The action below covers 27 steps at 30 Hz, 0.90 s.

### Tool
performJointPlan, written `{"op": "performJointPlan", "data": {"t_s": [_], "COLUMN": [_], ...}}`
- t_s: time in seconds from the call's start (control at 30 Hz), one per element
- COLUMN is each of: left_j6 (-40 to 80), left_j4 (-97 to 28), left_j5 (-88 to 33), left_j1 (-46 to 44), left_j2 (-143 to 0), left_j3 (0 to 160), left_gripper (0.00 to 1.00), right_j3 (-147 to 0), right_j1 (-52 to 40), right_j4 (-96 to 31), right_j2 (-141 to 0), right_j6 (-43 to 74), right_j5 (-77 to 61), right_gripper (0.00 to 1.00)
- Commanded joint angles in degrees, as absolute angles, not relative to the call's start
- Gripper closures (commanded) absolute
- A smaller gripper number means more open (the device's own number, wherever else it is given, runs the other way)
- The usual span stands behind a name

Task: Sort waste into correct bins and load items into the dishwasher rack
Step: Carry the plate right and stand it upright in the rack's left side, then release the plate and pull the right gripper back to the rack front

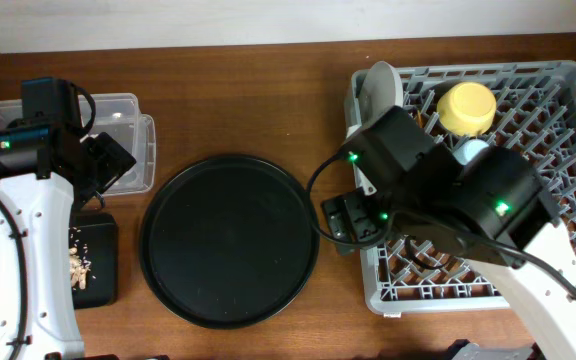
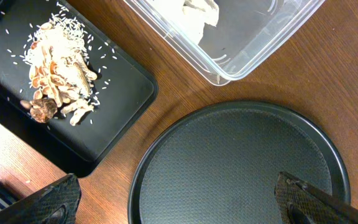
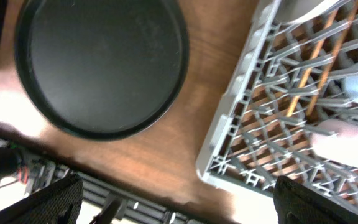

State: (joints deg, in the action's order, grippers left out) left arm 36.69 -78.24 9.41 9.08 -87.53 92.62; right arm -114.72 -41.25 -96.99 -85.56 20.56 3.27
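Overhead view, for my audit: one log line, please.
left gripper open | right gripper open | scraps in black tray | yellow bowl in rack

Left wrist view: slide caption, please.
Food scraps heaped in the black tray, napkins in the clear tub, large round tray beside them.

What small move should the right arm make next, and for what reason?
Probably lift the right gripper up and away from the dishwasher rack. Its jaws stand open and empty, the yellow bowl sits in the rack, and the round black tray holds nothing.
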Motion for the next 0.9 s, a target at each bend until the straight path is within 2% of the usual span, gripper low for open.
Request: {"op": "performJointPlan", "data": {"t_s": [0.0, 0.4, 0.6, 0.67, 0.87], "left_j6": [36.4, 36.4, 36.4, 36.4, 36.4], "left_j4": [-78.1, -78.1, -78.1, -78.1, -78.1], "left_j5": [9.4, 9.4, 9.4, 9.4, 9.4], "left_j1": [9.2, 9.2, 9.2, 9.2, 9.2], "left_j2": [-86.7, -86.7, -86.7, -86.7, -86.7], "left_j3": [93.1, 93.1, 93.1, 93.1, 93.1], "left_gripper": [0.01, 0.01, 0.01, 0.01, 0.01], "right_j3": [-114.3, -114.3, -111.4, -106.6, -80.0], "right_j1": [-41.6, -41.6, -41.6, -41.6, -41.5], "right_j4": [-97.3, -97.1, -86.2, -82.0, -63.2], "right_j2": [-86.4, -87.4, -82.7, -78.9, -63.4], "right_j6": [20.2, 19.3, 10.5, 9.6, 2.9], "right_j5": [0.0, 0.7, 0.2, 0.2, -0.1], "right_gripper": [0.02, 0.02, 0.02, 0.02, 0.02]}}
